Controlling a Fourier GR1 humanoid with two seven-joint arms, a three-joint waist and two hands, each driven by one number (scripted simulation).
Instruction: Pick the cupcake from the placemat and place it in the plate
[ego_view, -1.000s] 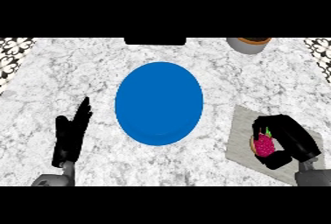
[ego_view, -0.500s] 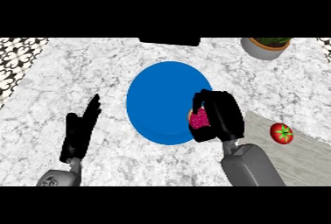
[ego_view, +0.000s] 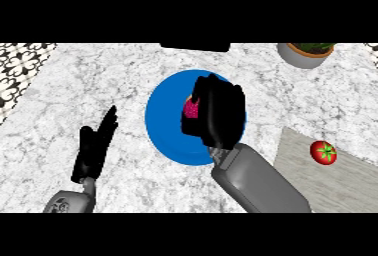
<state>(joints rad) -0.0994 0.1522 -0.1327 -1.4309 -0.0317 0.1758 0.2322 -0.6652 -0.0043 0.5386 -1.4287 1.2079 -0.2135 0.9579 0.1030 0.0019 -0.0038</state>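
Over the blue plate (ego_view: 164, 131), the right hand (ego_view: 218, 114) is curling round the pink cupcake (ego_view: 192, 109) (mostly hidden). Beside the plate, the left hand (ego_view: 96, 145) is resting with straight fingers; a tomato (ego_view: 322, 152) is lying on the placemat (ego_view: 332, 182).

One plate (ego_view: 164, 131), one cupcake (ego_view: 192, 109), one tomato (ego_view: 323, 152), one placemat (ego_view: 332, 175), one potted plant (ego_view: 307, 53) — two hands, left (ego_view: 94, 150) and right (ego_view: 218, 112).

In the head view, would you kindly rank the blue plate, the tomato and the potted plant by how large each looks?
1. blue plate, by far the largest.
2. potted plant, though the picture's edge cuts it off.
3. tomato, the smallest.
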